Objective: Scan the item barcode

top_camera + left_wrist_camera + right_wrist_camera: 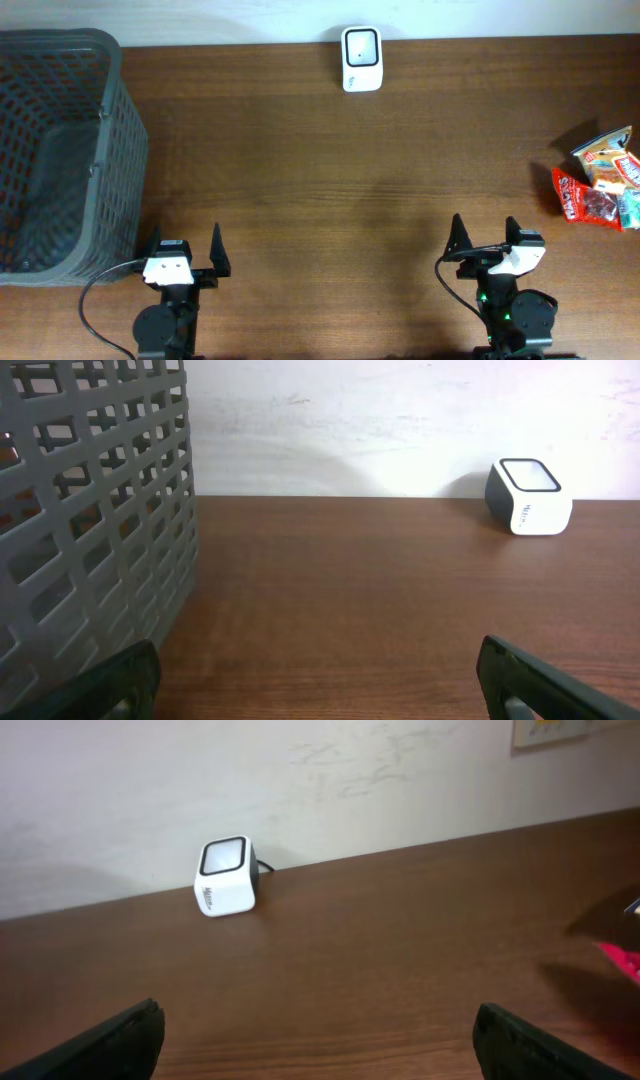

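Though boxy, round-cornered white scanner (361,59) on grained wooden table (330,200).

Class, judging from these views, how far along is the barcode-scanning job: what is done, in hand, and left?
Done: nothing visible; the snack packets lie untouched at far right. In hand: nothing; left gripper and right gripper stand open and empty. Left: pick up a packet and show its barcode to the white scanner at the back.

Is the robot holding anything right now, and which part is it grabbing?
Nothing is held. The left gripper and right gripper are both open and empty; the snack packets lie untouched.
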Robot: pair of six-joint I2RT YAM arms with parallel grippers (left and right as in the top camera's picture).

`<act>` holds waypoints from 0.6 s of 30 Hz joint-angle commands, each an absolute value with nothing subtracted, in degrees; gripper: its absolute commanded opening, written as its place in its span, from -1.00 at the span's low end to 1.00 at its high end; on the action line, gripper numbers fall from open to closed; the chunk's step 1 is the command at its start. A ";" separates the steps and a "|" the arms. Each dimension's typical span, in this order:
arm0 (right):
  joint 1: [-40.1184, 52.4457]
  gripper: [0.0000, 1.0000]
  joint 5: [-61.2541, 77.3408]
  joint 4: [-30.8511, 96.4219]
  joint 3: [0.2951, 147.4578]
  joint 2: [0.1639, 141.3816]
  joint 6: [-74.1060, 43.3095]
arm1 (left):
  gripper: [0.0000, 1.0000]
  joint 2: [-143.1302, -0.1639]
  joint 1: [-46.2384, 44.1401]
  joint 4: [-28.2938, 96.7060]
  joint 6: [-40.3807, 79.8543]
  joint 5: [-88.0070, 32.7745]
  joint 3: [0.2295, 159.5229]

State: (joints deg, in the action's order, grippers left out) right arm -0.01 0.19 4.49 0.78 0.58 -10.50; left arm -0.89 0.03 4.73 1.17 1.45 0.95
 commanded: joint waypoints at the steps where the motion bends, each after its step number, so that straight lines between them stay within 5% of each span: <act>1: 0.36 0.97 -0.67 4.69 0.32 2.07 -7.68 | 0.98 -0.27 0.34 4.73 1.72 0.80 0.51; 18: 0.38 0.97 -0.49 -0.86 0.32 10.31 -4.80 | 0.98 -0.30 0.34 4.73 1.72 0.80 0.51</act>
